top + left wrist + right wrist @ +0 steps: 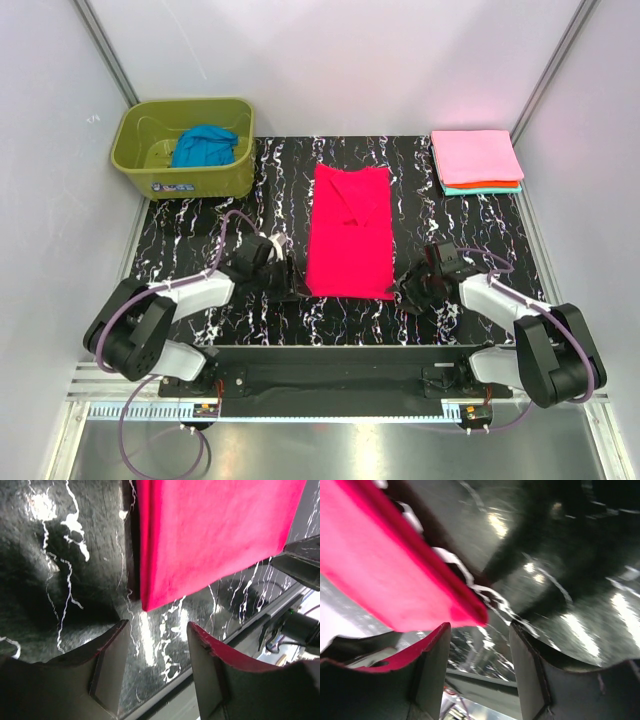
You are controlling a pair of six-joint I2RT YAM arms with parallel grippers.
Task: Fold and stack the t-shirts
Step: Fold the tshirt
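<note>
Both jaws parted and empty, crimson-red t-shirt (350,232) flat between them, near corners just beyond each.

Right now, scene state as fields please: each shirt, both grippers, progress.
red t-shirt: flat mid-mat, folded into a long strip
pink t-shirt: top of the far-right stack
orange t-shirt: under the pink one
teal t-shirt: bottom of the stack
blue t-shirt: crumpled in the olive tub, far left
left gripper: open, empty, at the red shirt's near left corner
right gripper: open, empty, at its near right corner
progress: three stacked, one part-folded, one untouched
</note>
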